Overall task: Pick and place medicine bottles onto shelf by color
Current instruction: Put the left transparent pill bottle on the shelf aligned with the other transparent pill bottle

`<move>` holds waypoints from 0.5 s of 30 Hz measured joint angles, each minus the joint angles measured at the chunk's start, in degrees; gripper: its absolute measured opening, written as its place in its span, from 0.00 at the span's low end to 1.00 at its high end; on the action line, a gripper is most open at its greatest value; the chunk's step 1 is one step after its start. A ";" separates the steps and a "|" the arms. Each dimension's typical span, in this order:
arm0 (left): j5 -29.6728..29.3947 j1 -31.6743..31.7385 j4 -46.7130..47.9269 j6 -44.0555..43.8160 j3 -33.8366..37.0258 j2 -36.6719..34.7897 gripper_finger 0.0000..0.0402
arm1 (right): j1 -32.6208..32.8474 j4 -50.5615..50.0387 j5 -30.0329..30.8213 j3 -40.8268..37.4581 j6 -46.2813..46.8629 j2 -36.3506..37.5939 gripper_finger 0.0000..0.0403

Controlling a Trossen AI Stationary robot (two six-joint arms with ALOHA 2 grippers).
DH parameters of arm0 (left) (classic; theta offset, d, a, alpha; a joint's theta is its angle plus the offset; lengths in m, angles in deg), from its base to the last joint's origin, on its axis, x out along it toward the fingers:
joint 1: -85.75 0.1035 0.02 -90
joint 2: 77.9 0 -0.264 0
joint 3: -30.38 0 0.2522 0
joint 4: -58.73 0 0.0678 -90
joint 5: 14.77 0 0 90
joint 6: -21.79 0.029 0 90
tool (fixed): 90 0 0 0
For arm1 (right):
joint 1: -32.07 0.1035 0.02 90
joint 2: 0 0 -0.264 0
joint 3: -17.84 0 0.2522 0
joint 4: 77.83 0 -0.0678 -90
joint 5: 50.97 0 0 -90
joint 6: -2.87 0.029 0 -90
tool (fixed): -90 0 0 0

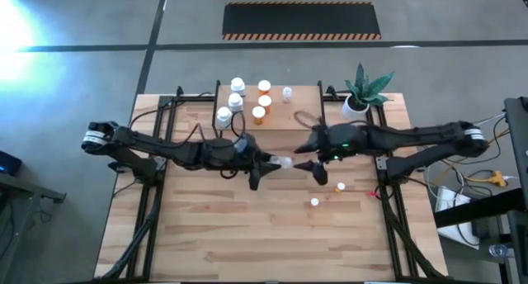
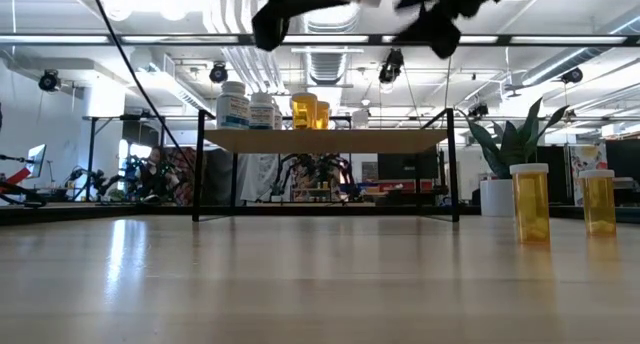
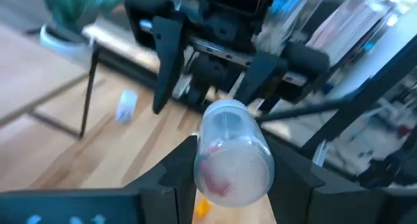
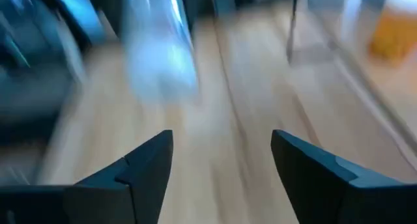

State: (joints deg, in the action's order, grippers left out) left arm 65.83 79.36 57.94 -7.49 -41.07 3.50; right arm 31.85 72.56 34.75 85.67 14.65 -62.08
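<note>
Item one: a small clear bottle (image 3: 233,155), grasped between the fingers of the left gripper (image 1: 272,163) and held in the air above the middle of the table (image 1: 247,234). In the left wrist view we see through its pale wall to something reddish inside; what it is we cannot tell.

Item two: the right gripper (image 1: 307,163), just beside the left one and facing it. Its fingers (image 4: 140,165) stand apart with nothing between them, released.

Item three: the shelf (image 1: 290,106), beyond both grippers at the table's far edge. On it we count three white bottles (image 1: 236,101) on the left gripper's side, three orange bottles (image 1: 263,101) next to them, and one small pale bottle (image 1: 287,92) apart, further toward the right gripper's side. From the low view the white ones carry printed labels, and the orange ones show amber walls under white caps; their contents we cannot make out.

Item four: two orange bottles on the tabletop (image 2: 530,202), upright, near the right gripper and on its near side. Both look partly filled with yellow-orange matter.

Item five: a white pot with a green plant (image 1: 363,92), at the far corner past the right gripper.
</note>
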 joint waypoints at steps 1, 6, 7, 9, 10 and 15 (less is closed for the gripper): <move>-0.05 0.02 -1.62 0.08 0.00 -0.01 0.30 | 0.35 5.55 0.07 -2.23 1.88 1.77 0.62; -0.08 0.12 -8.71 0.64 0.00 -0.09 0.31 | 1.52 24.70 -0.21 -10.56 8.19 6.27 0.59; -0.10 0.15 -9.26 1.08 0.00 -0.09 0.31 | 1.47 26.67 -0.10 -11.30 8.31 6.54 0.59; -0.22 0.24 -10.95 1.18 0.00 -0.07 0.31 | 1.45 29.63 0.22 -11.51 8.22 6.79 0.59; -0.21 0.34 -11.80 1.18 0.00 -0.07 0.31 | 1.45 30.59 0.60 -11.51 8.03 6.84 0.59; -1.01 0.43 -12.33 1.20 0.00 -0.09 0.32 | 1.47 31.42 0.86 -10.71 7.45 6.45 0.59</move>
State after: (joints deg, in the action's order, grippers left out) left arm 64.82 79.80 45.61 -6.29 -41.07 3.42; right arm 33.32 103.97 35.61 74.97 22.10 -55.63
